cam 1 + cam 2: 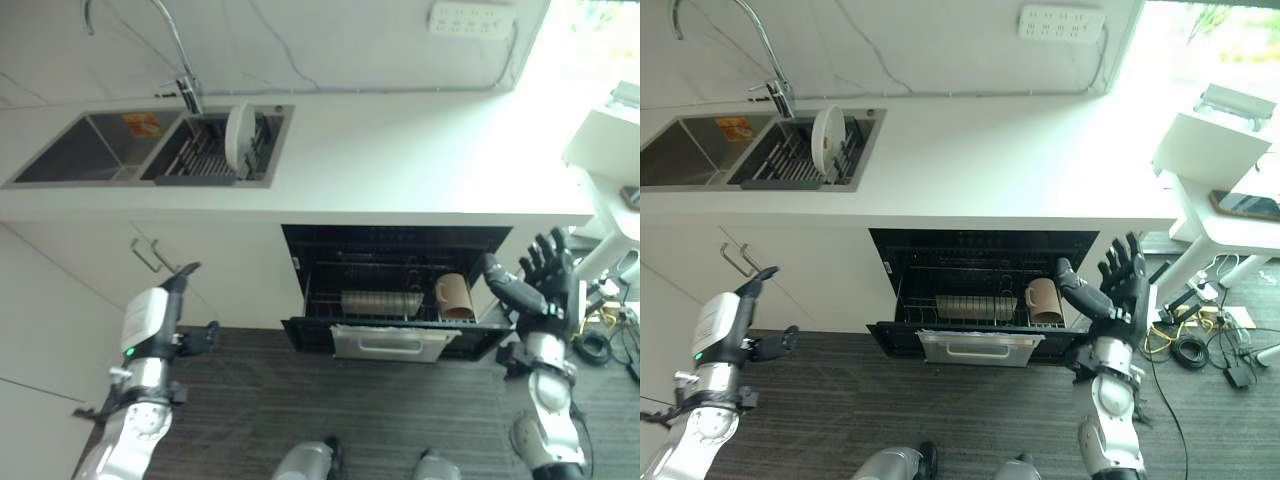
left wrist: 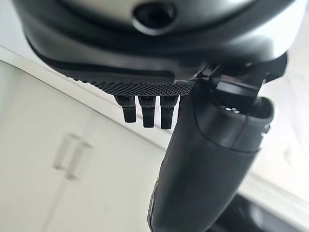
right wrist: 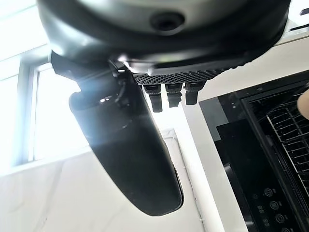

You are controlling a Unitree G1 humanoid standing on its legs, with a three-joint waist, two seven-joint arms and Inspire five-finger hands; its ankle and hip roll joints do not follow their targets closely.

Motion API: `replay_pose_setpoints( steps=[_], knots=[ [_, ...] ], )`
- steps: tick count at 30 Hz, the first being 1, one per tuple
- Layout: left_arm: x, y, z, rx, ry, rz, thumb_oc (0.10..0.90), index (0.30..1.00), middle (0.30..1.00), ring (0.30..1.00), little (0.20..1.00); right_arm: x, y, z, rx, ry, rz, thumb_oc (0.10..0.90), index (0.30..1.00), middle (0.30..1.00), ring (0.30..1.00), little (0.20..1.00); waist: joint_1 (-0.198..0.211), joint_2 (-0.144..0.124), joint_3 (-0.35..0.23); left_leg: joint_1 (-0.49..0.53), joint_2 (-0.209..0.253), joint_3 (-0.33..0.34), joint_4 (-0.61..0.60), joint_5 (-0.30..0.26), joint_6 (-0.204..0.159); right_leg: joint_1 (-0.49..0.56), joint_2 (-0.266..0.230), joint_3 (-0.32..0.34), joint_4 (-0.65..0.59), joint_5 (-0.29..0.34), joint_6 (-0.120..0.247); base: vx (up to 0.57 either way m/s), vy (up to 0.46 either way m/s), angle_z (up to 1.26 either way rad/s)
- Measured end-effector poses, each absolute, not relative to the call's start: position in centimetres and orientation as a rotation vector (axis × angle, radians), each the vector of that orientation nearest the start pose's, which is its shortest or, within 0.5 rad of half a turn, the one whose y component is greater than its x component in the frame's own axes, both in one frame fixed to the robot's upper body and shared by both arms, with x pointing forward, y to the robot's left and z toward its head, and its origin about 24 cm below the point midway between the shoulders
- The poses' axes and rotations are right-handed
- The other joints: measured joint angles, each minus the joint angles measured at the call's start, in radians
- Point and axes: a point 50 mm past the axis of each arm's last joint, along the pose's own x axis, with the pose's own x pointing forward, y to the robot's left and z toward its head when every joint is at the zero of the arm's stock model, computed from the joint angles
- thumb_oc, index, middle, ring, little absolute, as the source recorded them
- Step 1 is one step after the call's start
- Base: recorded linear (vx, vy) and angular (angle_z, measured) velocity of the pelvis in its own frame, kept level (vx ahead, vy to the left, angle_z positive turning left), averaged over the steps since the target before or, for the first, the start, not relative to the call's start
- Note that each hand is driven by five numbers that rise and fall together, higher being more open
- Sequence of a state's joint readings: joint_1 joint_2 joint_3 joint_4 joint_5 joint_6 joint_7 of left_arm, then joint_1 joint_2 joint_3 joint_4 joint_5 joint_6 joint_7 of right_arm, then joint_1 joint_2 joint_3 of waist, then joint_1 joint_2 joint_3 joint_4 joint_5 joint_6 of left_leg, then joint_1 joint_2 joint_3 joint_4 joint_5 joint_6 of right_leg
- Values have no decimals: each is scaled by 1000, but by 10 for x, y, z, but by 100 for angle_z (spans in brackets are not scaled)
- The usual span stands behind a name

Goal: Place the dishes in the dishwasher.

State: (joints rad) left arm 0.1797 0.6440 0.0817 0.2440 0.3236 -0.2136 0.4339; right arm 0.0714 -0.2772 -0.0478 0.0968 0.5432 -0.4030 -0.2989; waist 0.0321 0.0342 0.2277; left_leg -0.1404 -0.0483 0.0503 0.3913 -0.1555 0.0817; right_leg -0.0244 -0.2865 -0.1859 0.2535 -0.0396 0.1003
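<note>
A plate (image 1: 238,137) is stood upright in the sink rack (image 1: 205,152). A cup (image 1: 455,296) is seen in the open dishwasher (image 1: 400,290). Both the left hand (image 1: 172,300) and right hand (image 1: 535,275) are held with fingers straight, nothing grasped.

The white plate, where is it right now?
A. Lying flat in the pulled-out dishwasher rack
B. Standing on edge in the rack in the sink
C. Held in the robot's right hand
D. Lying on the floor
B: the white plate stands upright in the dish rack inside the sink, while the dishwasher rack holds a brown cup and both hands are empty.
</note>
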Motion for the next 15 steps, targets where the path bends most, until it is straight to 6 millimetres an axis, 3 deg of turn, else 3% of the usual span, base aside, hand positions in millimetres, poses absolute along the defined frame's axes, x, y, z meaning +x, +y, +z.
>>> replay_pose_setpoints(
  steps=[1, 3, 5, 6, 7, 9, 12, 14, 15],
  knots=[
    [197, 327, 42, 969, 41, 436, 800, 900, 900, 900, 900, 224, -242, 43, 282, -204, -431, 800, 900, 900, 900, 900, -3, 7, -2, -2, 0, 2, 6, -3, 17, 3, 7, 2, 12, 22, 6, 51, 79, -2],
    [188, 330, 32, 868, 101, 508, 800, 900, 900, 900, 900, 224, -234, 40, 282, -190, -358, 800, 900, 900, 900, 900, -4, 24, -10, 3, 22, -10, -23, 16, 20, -37, 128, 62, 130, -91, 14, 82, 53, 1],
    [182, 324, 13, 794, 188, 515, 800, 900, 900, 900, 900, 224, -230, 40, 267, -190, -289, 800, 900, 900, 900, 900, -7, 4, -18, 17, -3, -22, -73, 49, 25, -58, 244, 76, 197, -169, -25, 92, 5, 23],
    [176, 318, -2, 771, 260, 481, 800, 900, 900, 900, 900, 223, -230, 40, 258, -190, -261, 800, 900, 900, 900, 900, -18, -5, -24, 23, -26, -30, -94, 62, 28, -57, 307, 116, 180, -190, -48, 95, -40, 35],
    [170, 310, -18, 751, 329, 428, 800, 900, 900, 900, 900, 224, -232, 43, 242, -202, -235, 800, 900, 900, 900, 900, -25, -8, -26, 24, -45, -31, -104, 69, 30, -61, 316, 121, 170, -196, -109, 105, -61, 40],
    [156, 293, -53, 717, 512, 276, 800, 900, 900, 900, 900, 223, -240, 47, 224, -215, -188, 800, 900, 900, 900, 900, -33, 16, -26, 24, -58, -50, -114, 78, 32, -52, 318, 123, 152, -194, -117, 106, -87, 29],
    [129, 285, -93, 732, 765, 136, 800, 900, 900, 900, 900, 223, -242, 51, 248, -235, -122, 800, 900, 900, 900, 900, -34, 1, -23, 57, -60, -43, -162, 102, 15, -35, 295, 88, 138, -192, -118, 127, -73, -2],
    [114, 274, -111, 738, 876, 67, 800, 900, 900, 900, 900, 223, -242, 66, 253, -293, -58, 800, 900, 900, 900, 900, -41, -24, -4, 94, -78, -31, -232, 139, -43, -45, 302, 127, 166, -205, -144, 65, 5, -2],
    [116, 261, -118, 683, 889, 50, 800, 900, 900, 900, 900, 229, -243, 80, 255, -386, -37, 800, 900, 900, 900, 900, -58, -75, 62, -22, -99, -5, -13, 193, -177, -56, 279, 140, 191, -201, -192, 84, 114, 40]
  ],
)
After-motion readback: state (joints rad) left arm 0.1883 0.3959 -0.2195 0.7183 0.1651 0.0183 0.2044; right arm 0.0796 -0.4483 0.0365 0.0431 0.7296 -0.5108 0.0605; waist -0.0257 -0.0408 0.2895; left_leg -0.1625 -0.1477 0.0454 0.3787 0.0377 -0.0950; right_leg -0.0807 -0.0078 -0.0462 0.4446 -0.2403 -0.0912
